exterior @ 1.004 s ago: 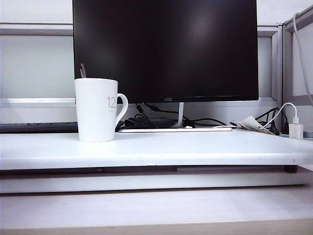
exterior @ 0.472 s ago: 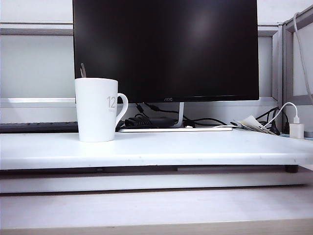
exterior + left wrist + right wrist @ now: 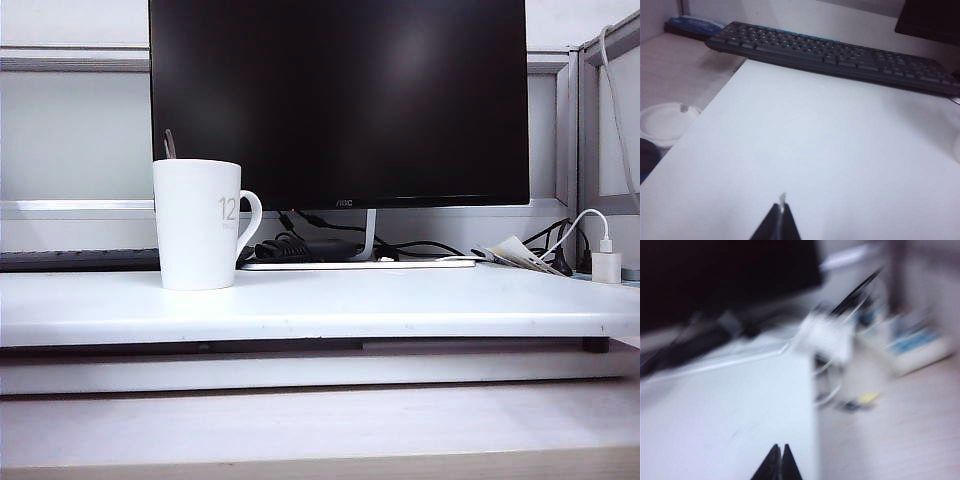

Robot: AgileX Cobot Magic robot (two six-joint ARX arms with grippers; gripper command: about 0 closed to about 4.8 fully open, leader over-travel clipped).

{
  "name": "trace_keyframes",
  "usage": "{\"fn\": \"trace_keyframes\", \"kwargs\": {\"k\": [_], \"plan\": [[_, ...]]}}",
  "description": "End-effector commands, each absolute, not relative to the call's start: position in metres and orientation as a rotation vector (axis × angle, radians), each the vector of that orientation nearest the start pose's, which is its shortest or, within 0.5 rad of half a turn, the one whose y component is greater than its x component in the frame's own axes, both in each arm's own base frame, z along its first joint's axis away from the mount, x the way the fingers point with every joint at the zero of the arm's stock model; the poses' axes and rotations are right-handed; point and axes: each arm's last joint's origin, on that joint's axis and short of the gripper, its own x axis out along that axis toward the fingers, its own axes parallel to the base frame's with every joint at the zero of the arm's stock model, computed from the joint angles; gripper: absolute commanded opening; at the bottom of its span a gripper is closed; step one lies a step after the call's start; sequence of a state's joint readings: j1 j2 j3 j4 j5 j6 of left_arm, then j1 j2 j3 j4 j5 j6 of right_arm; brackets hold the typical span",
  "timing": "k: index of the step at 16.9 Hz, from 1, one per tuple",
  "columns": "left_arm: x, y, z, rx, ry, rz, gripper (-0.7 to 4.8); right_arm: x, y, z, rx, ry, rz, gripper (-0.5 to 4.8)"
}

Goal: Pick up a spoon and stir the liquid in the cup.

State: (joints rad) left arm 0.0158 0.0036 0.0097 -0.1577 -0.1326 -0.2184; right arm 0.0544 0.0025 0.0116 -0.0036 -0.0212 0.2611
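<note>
While the cup [image 3: 198, 225] stands upright at the left of the exterior view on the white board [image 3: 400, 305], only the dark tip of the spoon [image 3: 169, 144] shows above its rim, the rest hidden inside. The left gripper [image 3: 779, 216] is clenched on nothing above the board, with a keyboard [image 3: 840, 56] beyond. The right gripper [image 3: 779, 457], likewise closed and empty, appears in a badly blurred view near the board's edge.

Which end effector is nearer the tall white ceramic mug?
Left, likely. The left end effector, shut, hovers over the white board with the mug on that side; the right end effector, shut, is at the board's far edge.
</note>
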Motion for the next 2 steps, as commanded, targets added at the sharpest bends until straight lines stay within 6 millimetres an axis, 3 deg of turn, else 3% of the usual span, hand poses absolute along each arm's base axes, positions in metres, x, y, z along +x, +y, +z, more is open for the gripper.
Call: {"fn": "trace_keyframes", "kwargs": {"k": [1, 2], "plan": [[0.0957, 0.0054, 0.1501, -0.207, 0.147, 0.168, -0.05, 0.0974, 0.0032, 0.1676, 0.262, -0.031, -0.012, 0.13], [0.0957, 0.0054, 0.1501, -0.207, 0.147, 0.167, -0.05, 0.0974, 0.0032, 0.1676, 0.262, -0.032, -0.013, 0.13]]}}
